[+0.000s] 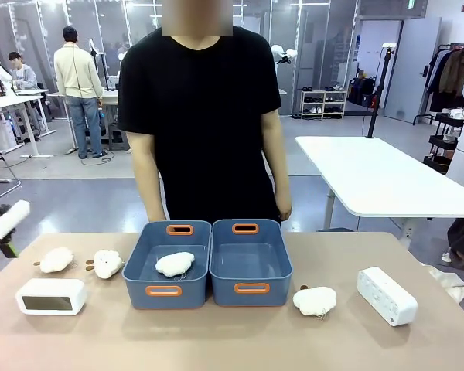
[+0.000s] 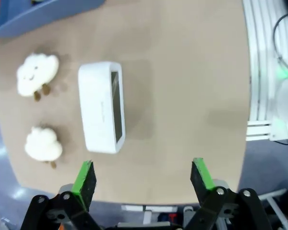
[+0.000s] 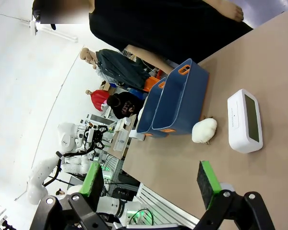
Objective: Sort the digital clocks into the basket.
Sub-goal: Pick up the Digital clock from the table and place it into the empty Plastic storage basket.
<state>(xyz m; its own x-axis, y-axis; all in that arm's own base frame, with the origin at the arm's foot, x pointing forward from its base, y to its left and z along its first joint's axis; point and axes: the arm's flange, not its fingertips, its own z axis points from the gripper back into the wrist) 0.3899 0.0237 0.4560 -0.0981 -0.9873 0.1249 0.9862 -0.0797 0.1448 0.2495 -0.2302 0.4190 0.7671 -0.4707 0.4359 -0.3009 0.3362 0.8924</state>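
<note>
One white digital clock (image 1: 50, 296) stands at the table's near left with its grey display facing me. A second digital clock (image 1: 387, 295) lies at the near right. Two blue baskets stand side by side mid-table: the left basket (image 1: 164, 291) holds a plush, and the right basket (image 1: 251, 288) has nothing in it. My left gripper (image 2: 143, 177) hovers open above the table edge, short of the left clock (image 2: 102, 113). Well back from the right clock (image 3: 245, 120) and the baskets (image 3: 175, 103), my right gripper (image 3: 150, 181) is open with nothing between its fingers.
Cream plush toys lie left of the baskets (image 1: 56, 260) (image 1: 107, 263), in the left basket (image 1: 175, 263), and right of them (image 1: 315, 301). A person in black (image 1: 201, 124) stands at the far edge behind the baskets, arms down. Part of my left arm (image 1: 4, 222) shows at the left edge.
</note>
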